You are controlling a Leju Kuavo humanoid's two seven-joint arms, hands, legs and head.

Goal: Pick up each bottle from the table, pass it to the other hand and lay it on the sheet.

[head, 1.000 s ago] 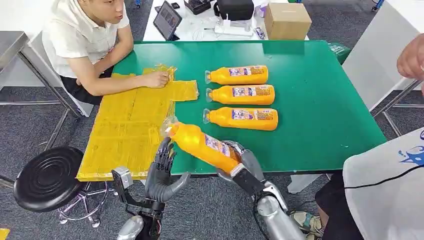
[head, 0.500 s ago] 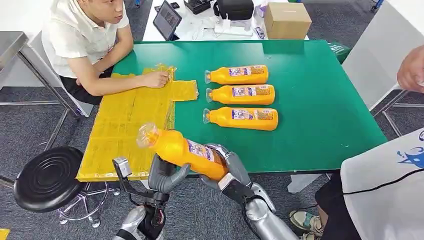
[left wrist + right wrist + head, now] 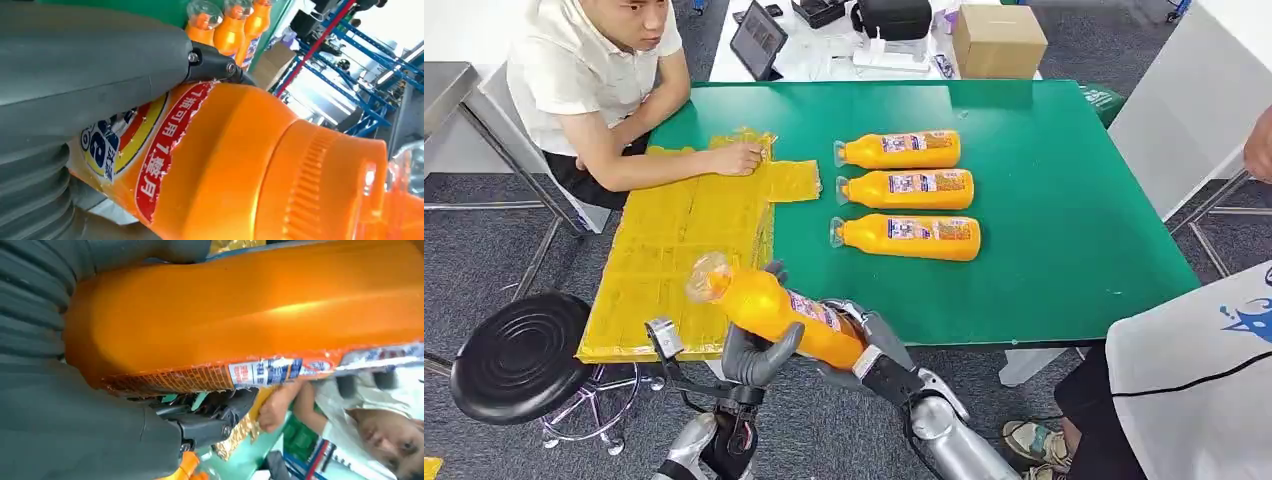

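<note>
From the head view, a smooth green table carries a crinkled yellow sheet; at its near edge both hands grip one glossy orange bottle, left hand under the middle, right hand at the base. The left wrist view shows the ribbed cap and torn label; the right wrist view shows grey fingers curled round the body

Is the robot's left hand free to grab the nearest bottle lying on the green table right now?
Probably not. The left hand is wrapped around the held bottle, which the right hand also grips. The nearest lying bottle sits farther over on the table, beyond both hands.
</note>
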